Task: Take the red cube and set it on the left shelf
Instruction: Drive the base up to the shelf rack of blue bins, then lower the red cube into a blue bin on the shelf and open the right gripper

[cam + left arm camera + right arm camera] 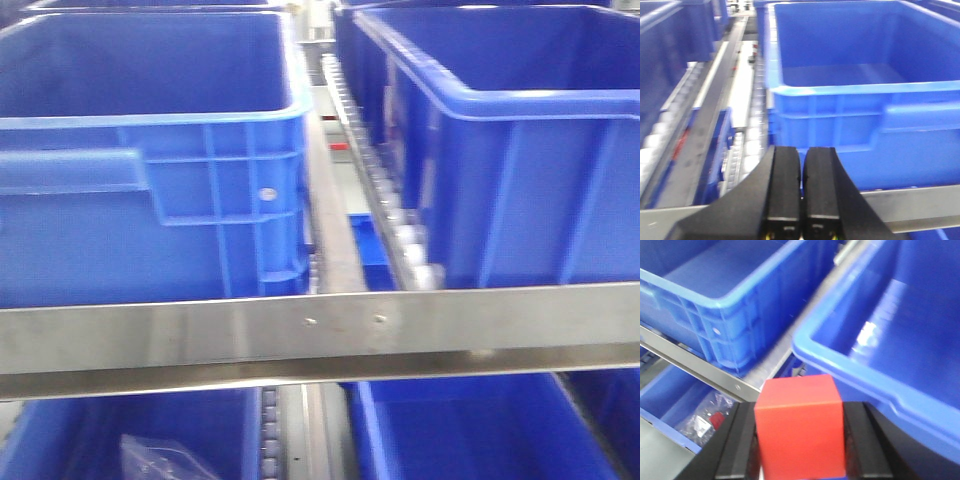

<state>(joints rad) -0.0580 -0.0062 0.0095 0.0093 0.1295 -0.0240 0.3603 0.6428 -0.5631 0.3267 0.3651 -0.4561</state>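
Observation:
The red cube (801,427) fills the bottom of the right wrist view, clamped between the black fingers of my right gripper (801,440), which is shut on it. It hangs in the air just in front of the left shelf's flat steel rail (700,367) and beside the rim of a large blue bin (880,385). The same rail (320,335) crosses the front view under two blue bins (150,150). My left gripper (801,165) is shut with nothing between its fingers, in front of the rail (910,205) and a blue bin (860,100). Neither gripper appears in the front view.
White roller tracks (385,190) and a steel divider (330,200) run between the upper bins. Below the rail sit lower blue bins (480,430); one holds a clear plastic bag (707,420) with small parts. More roller tracks (747,145) lie left of my left gripper.

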